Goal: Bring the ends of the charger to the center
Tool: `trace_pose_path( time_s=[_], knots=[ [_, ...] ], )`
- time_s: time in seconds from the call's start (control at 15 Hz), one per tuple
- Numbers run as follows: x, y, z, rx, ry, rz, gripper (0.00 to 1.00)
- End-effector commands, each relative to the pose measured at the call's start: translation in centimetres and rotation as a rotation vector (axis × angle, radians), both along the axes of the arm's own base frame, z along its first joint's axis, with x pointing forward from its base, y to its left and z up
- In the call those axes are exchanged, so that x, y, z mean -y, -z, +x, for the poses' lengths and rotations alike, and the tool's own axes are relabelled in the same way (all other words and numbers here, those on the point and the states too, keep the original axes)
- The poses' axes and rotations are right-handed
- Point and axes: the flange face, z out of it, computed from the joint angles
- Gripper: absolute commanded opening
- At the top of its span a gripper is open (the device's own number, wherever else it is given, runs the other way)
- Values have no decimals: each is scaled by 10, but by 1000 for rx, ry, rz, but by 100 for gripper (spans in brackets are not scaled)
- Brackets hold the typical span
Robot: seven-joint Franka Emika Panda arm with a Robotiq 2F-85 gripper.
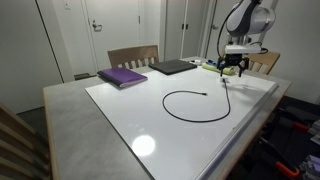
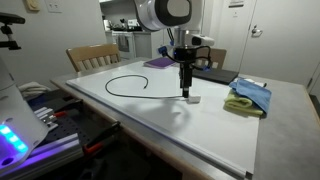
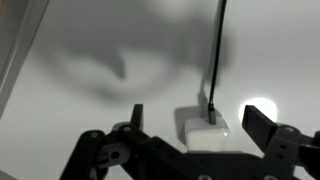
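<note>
My gripper (image 3: 195,120) is wide open and holds nothing. The charger (image 3: 217,50) ends in a white plug block (image 3: 207,131) right under it, between the fingers, on the white board (image 1: 130,110).

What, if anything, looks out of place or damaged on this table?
Nothing looks damaged or spilled. Only the charger lies in a loose curl on the board, and two cloths sit crumpled near its edge.

one charger cable (image 1: 166,106), one white brick (image 3: 207,130) between the jaws, one purple book (image 1: 123,76), one laptop (image 1: 172,67), three chairs (image 1: 133,55), two cloths (image 2: 252,92)
</note>
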Motion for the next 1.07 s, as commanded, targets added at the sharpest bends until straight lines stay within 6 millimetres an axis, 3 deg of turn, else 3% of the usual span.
trace_pose_path(
  time_s=[0.0,0.33,0.6,1.0],
  knots=[
    [5,10,-7,-33,-20,-16,100],
    [14,16,-21,78,13,-60,100],
    [10,20,-31,142,44,9,100],
    [9,23,-30,181,39,33,100]
  ],
)
